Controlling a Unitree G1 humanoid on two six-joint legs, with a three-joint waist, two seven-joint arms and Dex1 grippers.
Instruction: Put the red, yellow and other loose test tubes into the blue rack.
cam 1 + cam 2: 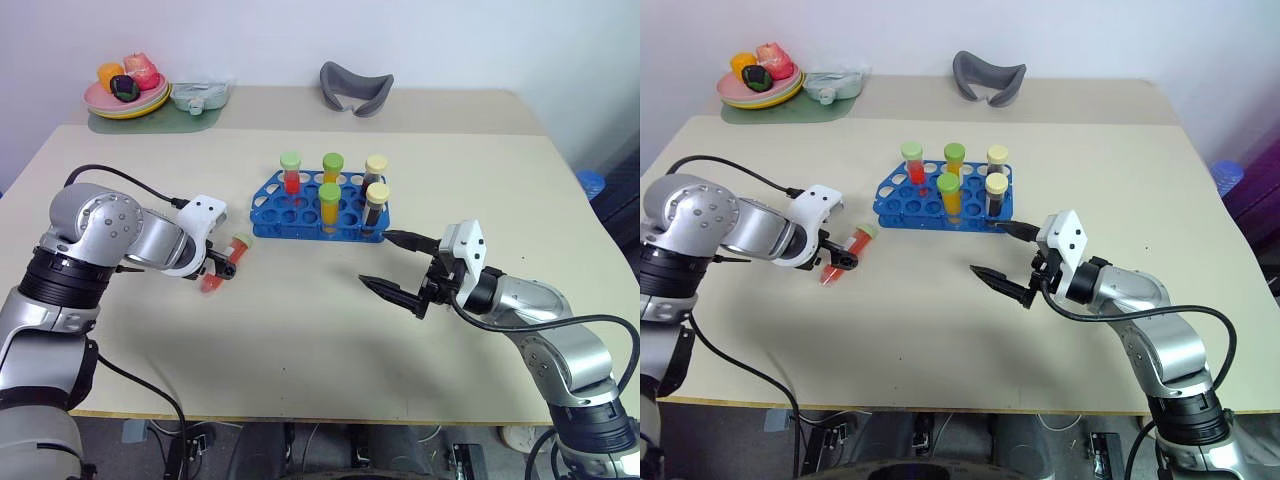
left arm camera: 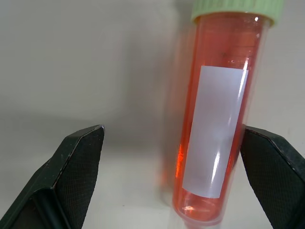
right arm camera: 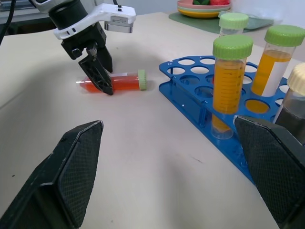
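Far left of the table (image 1: 300,330): I see a stack of plates (image 1: 127,98) with toy fruit on a green mat at the back corner, and a clear container (image 1: 200,96) just beside it.

Left gripper (image 1: 222,268): pointed steeply down over the loose red tube (image 1: 225,262), which lies on its side on the tabletop, green cap toward the rack. Fingers stand wide apart and straddle the tube. In the left wrist view one finger (image 2: 274,171) sits right against the tube's side, the other (image 2: 71,176) well clear of it. The tube is not clamped; it rests on the table.

Centre: blue rack (image 1: 318,207) with five tubes upright in it: one red with a green cap (image 1: 291,172), two orange with green caps (image 1: 329,205), two dark with pale yellow caps (image 1: 376,204). Many holes are vacant. Behind it, near the back edge, I note a grey curved object (image 1: 355,88).

Right gripper (image 1: 393,263): held about level, just in front of the rack's right end, pointing toward the left. Fingers spread wide, nothing between them.
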